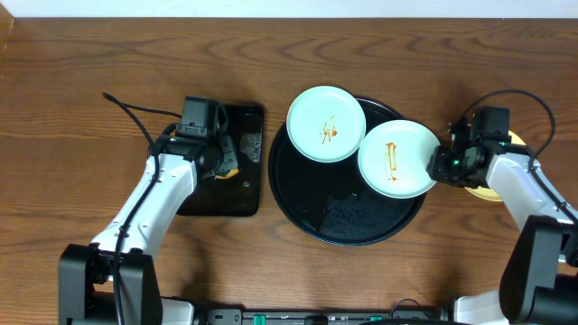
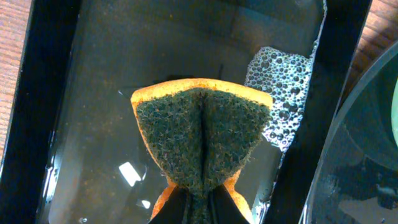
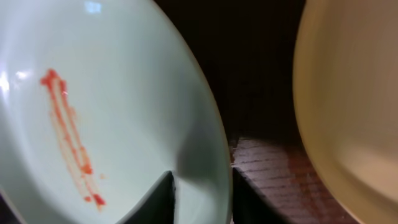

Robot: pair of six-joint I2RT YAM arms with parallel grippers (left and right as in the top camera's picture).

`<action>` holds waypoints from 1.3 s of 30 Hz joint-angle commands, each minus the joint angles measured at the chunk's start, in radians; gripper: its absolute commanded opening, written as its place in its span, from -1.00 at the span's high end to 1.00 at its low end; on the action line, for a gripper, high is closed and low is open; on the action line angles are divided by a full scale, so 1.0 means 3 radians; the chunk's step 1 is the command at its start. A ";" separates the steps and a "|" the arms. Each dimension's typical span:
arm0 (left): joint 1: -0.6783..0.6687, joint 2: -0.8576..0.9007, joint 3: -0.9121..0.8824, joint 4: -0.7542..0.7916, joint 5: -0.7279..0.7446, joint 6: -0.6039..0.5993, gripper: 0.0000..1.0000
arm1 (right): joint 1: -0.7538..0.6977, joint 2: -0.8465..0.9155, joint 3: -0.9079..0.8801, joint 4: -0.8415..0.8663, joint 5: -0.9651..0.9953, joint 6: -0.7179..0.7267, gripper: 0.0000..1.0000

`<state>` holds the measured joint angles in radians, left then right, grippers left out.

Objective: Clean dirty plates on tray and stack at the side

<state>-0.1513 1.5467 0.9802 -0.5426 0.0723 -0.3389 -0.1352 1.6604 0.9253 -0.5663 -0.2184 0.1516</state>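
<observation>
Two pale mint-blue plates with orange-brown smears lie on the round black tray [image 1: 307, 212]: one [image 1: 326, 124] at its back left, one [image 1: 396, 159] at its right rim. My right gripper [image 1: 444, 165] is closing on the right plate's rim [image 3: 200, 155], one finger inside and one outside. The pale yellow plate [image 1: 492, 191] lies on the table under my right arm, mostly hidden; its edge shows in the right wrist view [image 3: 348, 99]. My left gripper [image 1: 223, 155] is shut on a green-and-orange sponge [image 2: 202, 134] over the rectangular tray.
The small rectangular black tray [image 1: 244, 199] holds shallow water and a patch of foam [image 2: 283, 93]. The round tray's rim [image 2: 336, 155] lies just to its right. Bare wooden table surrounds both trays.
</observation>
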 commanded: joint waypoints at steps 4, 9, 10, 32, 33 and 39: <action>0.0014 0.0004 -0.0025 -0.0011 -0.0003 0.0045 0.85 | 0.0039 0.0027 -0.0020 -0.0079 0.0000 0.0053 0.91; 0.0014 0.0004 -0.0025 -0.0010 -0.0004 0.0045 0.85 | 0.0039 -0.0111 -0.0018 -0.0228 -0.0019 0.0051 0.98; 0.0014 0.0004 -0.0025 -0.0011 -0.0003 0.0045 0.85 | 0.0039 -0.0150 -0.0018 -0.0263 -0.0038 0.0050 0.97; -0.0698 0.0004 -0.0025 0.0048 0.0707 0.0117 0.85 | 0.1025 -0.0366 -0.0506 -0.0120 -0.0282 0.0481 0.97; -0.0799 0.0004 -0.0025 0.0069 0.0707 0.0116 0.85 | 0.1068 -0.0366 -0.0553 -0.0056 -0.0282 0.0515 0.97; -0.1453 0.0008 -0.0025 0.0270 0.0684 -0.0015 0.85 | 0.1245 -0.0366 -0.0730 0.0173 -0.0280 0.0654 0.97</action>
<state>-0.5217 1.5467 0.9802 -0.4767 0.2676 -0.3187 0.2184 1.5551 0.7212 -0.5236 -0.3023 0.3073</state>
